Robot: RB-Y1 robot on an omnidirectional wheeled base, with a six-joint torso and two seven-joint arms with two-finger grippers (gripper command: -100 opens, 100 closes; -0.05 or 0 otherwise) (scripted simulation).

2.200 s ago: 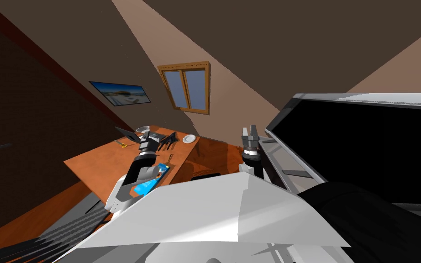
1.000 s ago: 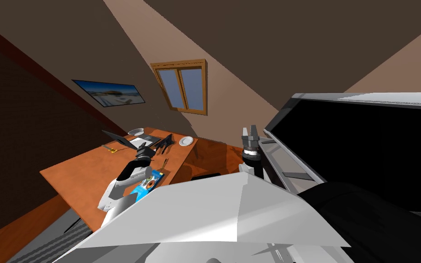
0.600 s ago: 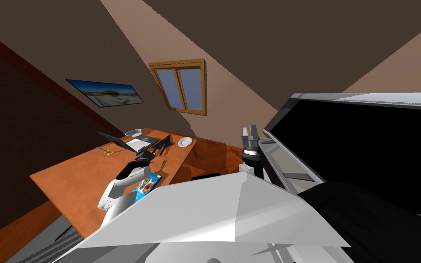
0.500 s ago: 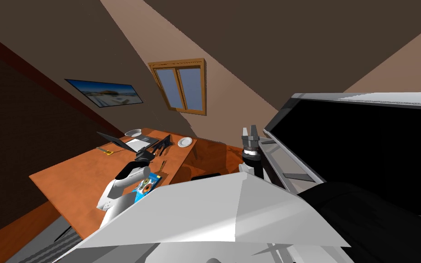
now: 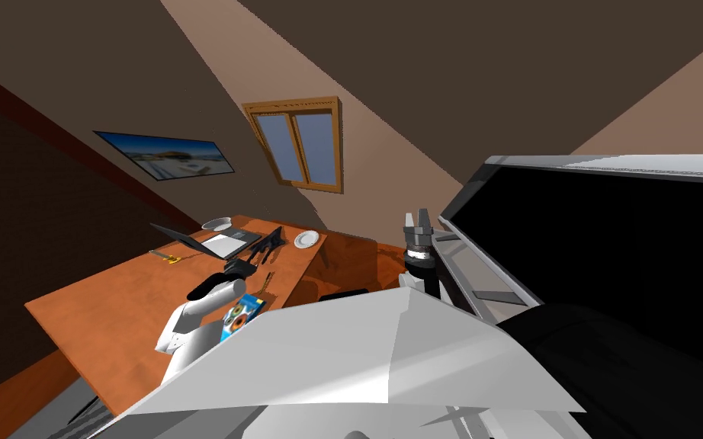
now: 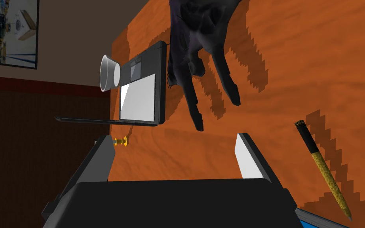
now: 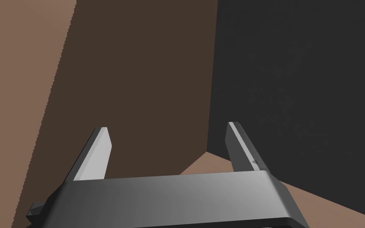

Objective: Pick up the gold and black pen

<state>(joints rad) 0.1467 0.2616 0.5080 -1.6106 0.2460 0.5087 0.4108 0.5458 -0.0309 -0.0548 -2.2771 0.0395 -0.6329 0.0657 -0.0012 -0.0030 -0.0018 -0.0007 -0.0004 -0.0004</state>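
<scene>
The pen (image 6: 322, 169), gold-bodied with a black cap end, lies flat on the orange-brown desk (image 6: 296, 59). It is off to one side of my left gripper (image 6: 175, 155), outside the finger (image 6: 249, 160) nearest it. That gripper is open and holds nothing. In the head view the pen (image 5: 268, 280) is a thin stroke just right of my left gripper (image 5: 241, 267), near the desk's front right edge. My right gripper (image 5: 418, 222) is raised beside a dark screen, and its wrist view shows it open and empty (image 7: 168, 147).
A black glove-shaped object (image 6: 201, 51) lies just beyond the left fingers, with an open laptop (image 6: 142, 95) and a white bowl (image 6: 109, 73) past it. A small gold item (image 6: 120, 141) sits by the laptop. A blue book (image 5: 240, 315) and a white plate (image 5: 306, 238) are also on the desk.
My view has shifted, and the desk now spreads further left. My left gripper has drawn back from the laptop and come down close to the pen. The right arm is unmoved.
</scene>
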